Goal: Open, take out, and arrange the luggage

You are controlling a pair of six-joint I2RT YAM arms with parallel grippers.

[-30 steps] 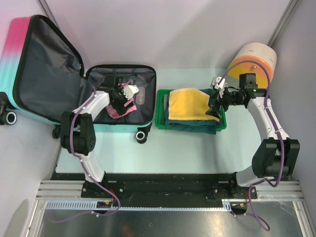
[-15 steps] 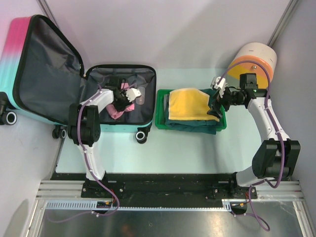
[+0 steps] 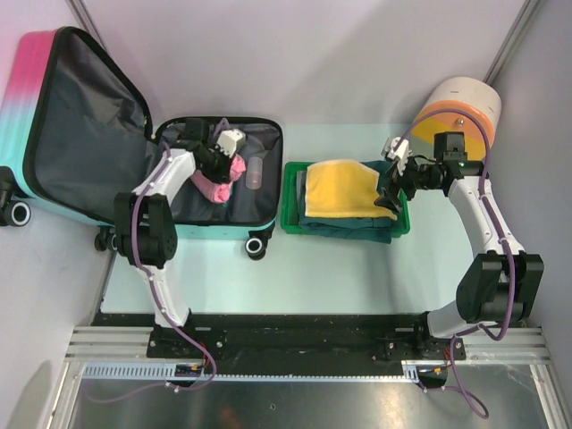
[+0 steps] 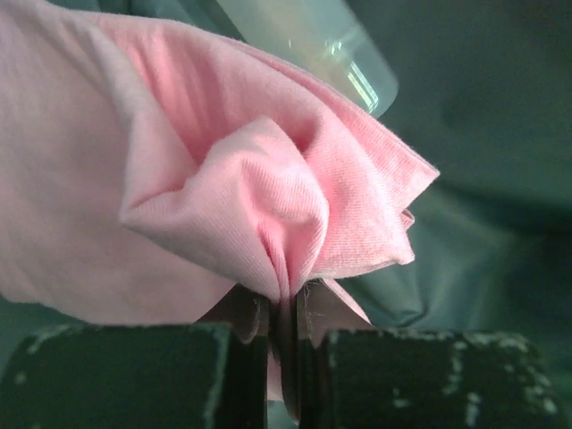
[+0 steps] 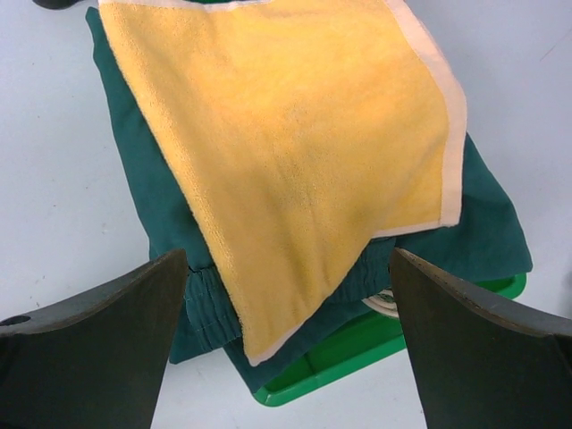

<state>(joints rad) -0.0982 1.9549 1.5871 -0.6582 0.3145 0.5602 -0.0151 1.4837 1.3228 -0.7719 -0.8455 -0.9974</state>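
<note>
Your left jaws are pinched shut on a fold of the pink cloth [image 4: 223, 179], which bunches above the grey lining of the luggage [image 3: 80, 116]. A clear container [image 4: 313, 45] sits just beyond the cloth at 3 o'clock. The luggage lies open at 10 o'clock on the bench [image 3: 357, 268], its lid propped up at its 9 o'clock. Your right jaws gape wide, holding nothing, above the yellow towel [image 5: 295, 134] in the green tray [image 5: 331, 366] at the luggage's 3 o'clock.
</note>
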